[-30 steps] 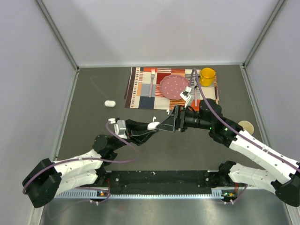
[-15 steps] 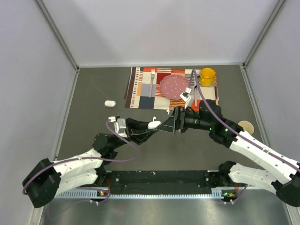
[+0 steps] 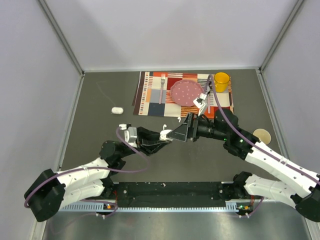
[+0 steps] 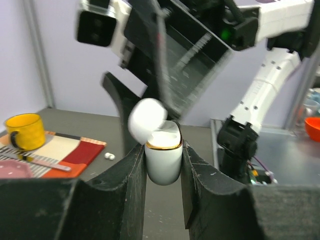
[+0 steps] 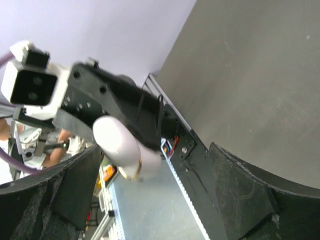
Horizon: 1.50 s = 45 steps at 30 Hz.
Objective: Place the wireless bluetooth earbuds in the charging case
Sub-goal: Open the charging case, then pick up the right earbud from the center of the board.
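Left gripper [image 4: 163, 150] clamped on case [image 4: 163, 167]: body upright between the jaws, lid [image 4: 147, 120] flipped open toward the right arm. Right gripper [image 3: 175, 133] is wide open and empty as far as I can see. Its jaws sit either side of the case, close, and don't look to be touching it in the right wrist view. Can't see into the wells, so can't tell if a bud is seated. Buds [image 3: 178, 119] lie loose on the table [image 3: 100, 95], just off the near edge of the mat [image 3: 150, 97], beyond both grippers. My read: nothing in hand to insert, so right arm has to fetch a bud. Back it off without clipping the lid, drop on a bud from above, pinch across the round body, then lower it into a well. Left should hold the case level, opening up. Risk: bud is tiny and may flick away on close
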{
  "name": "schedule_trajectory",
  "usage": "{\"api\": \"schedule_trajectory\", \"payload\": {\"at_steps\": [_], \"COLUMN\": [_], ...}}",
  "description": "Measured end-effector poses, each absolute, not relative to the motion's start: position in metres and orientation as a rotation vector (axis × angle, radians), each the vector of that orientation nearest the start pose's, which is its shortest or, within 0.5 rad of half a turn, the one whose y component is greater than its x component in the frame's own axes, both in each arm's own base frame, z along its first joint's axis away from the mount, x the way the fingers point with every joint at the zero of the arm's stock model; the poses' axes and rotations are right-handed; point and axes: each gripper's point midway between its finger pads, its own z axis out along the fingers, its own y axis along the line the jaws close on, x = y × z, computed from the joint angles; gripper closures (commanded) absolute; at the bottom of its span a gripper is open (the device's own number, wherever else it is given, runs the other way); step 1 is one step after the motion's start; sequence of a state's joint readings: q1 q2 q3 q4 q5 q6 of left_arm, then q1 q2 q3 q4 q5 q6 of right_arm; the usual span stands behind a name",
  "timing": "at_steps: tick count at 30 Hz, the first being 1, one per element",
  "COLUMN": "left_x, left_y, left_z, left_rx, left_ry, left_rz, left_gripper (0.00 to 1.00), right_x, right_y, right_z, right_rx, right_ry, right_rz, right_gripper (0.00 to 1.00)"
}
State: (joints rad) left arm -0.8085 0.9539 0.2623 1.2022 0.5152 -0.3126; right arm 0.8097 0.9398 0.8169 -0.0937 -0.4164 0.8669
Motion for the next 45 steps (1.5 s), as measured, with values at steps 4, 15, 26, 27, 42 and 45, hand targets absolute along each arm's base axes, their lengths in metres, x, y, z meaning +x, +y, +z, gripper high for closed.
{"api": "schedule_trajectory", "payload": {"at_steps": [4, 15, 26, 27, 42, 45], "left_x": [0.125, 0.117, 0.119, 0.119, 0.117, 0.117], "left_y": [-0.293, -0.290, -0.272, -0.271, -0.253, -0.251], "left_z": [0.287, 0.290, 0.291, 0.291, 0.293, 0.292], "left_rx": [0.837, 0.862, 0.798, 0.794, 0.765, 0.761], "left_ry": [0.941, 0.926, 0.937, 0.937, 0.951, 0.960], "left_rz": [-1.309, -1.316, -1.241, -1.233, -1.161, -1.156], "left_gripper": [1.00, 1.00, 1.00, 1.00, 1.00, 1.00], "right_x": [0.158, 0.160, 0.154, 0.157, 0.229, 0.234], "right_y": [0.309, 0.317, 0.309, 0.306, 0.217, 0.215], "right_z": [0.293, 0.303, 0.334, 0.335, 0.246, 0.217], "right_rx": [-0.264, -0.269, -0.289, -0.269, 0.146, 0.142], "right_ry": [1.985, 1.940, 1.827, 1.826, 2.117, 2.215], "right_rz": [1.530, 1.587, 1.613, 1.588, 1.082, 1.010], "right_gripper": [0.12, 0.10, 0.09, 0.09, 0.16, 0.23]}}
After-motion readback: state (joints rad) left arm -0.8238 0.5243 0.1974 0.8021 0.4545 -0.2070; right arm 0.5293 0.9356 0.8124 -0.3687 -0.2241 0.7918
